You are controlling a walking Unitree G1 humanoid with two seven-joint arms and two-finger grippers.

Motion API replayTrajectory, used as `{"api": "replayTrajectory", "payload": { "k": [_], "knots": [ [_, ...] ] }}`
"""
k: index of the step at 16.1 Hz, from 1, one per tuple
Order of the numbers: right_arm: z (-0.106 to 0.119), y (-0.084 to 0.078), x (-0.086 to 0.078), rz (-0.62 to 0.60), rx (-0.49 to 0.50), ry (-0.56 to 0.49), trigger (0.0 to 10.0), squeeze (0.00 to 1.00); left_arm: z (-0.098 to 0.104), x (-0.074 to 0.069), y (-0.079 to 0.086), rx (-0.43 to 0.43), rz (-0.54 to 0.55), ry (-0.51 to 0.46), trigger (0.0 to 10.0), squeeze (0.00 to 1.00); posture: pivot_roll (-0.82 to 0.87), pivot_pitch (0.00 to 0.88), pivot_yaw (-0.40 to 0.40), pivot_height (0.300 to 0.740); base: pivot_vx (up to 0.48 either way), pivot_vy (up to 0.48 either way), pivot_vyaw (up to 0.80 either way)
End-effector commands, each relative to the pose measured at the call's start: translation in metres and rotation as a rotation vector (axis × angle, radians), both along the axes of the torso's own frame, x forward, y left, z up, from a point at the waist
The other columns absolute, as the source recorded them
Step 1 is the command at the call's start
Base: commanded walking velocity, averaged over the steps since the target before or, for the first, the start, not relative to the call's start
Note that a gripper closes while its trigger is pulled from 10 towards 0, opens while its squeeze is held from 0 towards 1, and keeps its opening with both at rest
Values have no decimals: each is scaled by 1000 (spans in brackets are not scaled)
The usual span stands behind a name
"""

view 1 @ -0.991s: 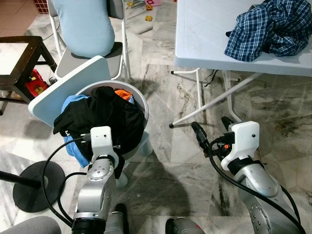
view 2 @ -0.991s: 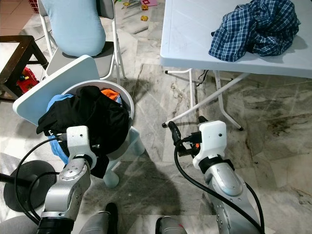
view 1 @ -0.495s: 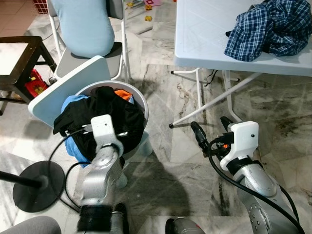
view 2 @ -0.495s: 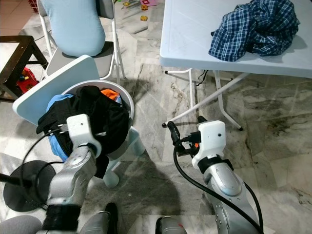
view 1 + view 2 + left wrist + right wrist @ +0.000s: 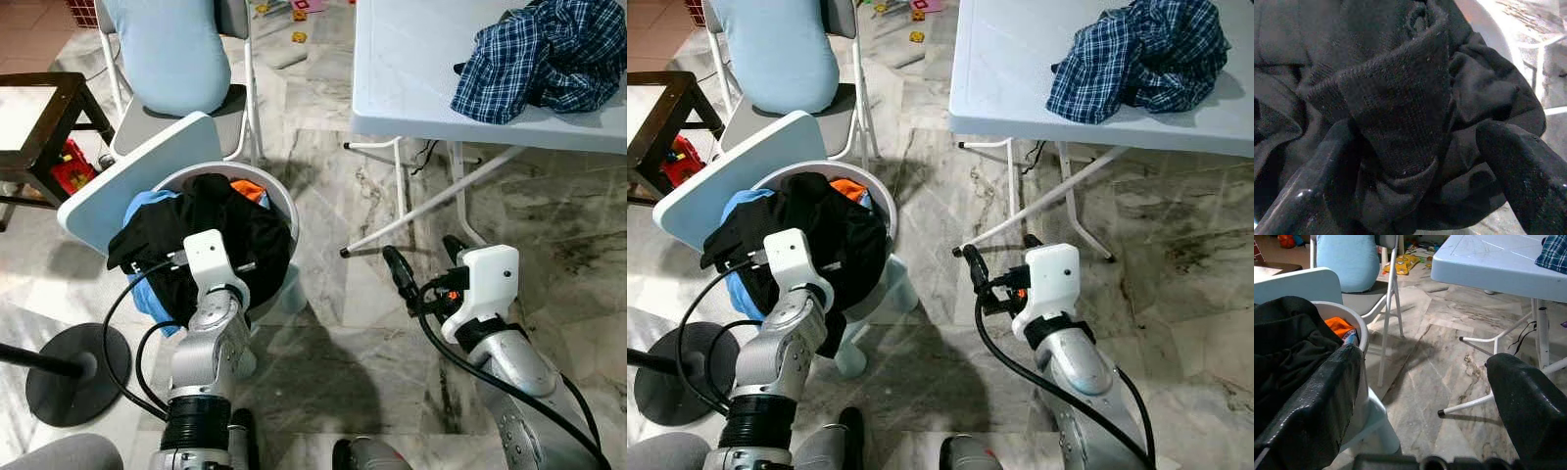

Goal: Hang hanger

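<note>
Two pincers gape: left gripper (image 5: 1415,196) straddles a black garment (image 5: 220,230) in the basket (image 5: 279,201), right gripper (image 5: 423,264) idle. I see no hanger — likely light, stiff; I'd grip its neck.

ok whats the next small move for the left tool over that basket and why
Probably close the left tool on the fold of black garment between its fingers. The wrist view shows the fingers open on either side of that fold, with the cloth heaped in the white laundry basket. The right tool hangs open over the floor, holding nothing.
</note>
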State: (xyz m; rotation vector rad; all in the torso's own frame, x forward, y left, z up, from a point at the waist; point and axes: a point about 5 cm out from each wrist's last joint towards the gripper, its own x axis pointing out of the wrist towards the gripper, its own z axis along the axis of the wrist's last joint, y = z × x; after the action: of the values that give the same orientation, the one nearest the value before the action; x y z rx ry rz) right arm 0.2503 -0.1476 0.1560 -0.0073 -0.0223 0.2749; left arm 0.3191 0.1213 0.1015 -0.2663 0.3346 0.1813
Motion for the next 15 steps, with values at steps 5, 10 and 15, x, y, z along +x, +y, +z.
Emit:
{"api": "replayTrajectory", "payload": {
  "k": [5, 10, 15],
  "knots": [
    [-3, -2, -2, -2, -9, 16, 10000, 0, -14, -1, 5, -48, 41, 40, 0, 0, -190, 267, -54, 740, 0, 0, 0],
    [-3, -2, -2, 1, -13, 19, 10000, 0, -11, 6, 8, -45, 55, 13, 0, 0, -221, 282, -64, 740, 0, 0, 0],
    [-7, -1, -8, -16, -7, 29, 10000, 0, -2, 8, 11, 2, 64, -53, 0, 0, -225, 290, -36, 740, 0, 0, 0]
  ]
}}
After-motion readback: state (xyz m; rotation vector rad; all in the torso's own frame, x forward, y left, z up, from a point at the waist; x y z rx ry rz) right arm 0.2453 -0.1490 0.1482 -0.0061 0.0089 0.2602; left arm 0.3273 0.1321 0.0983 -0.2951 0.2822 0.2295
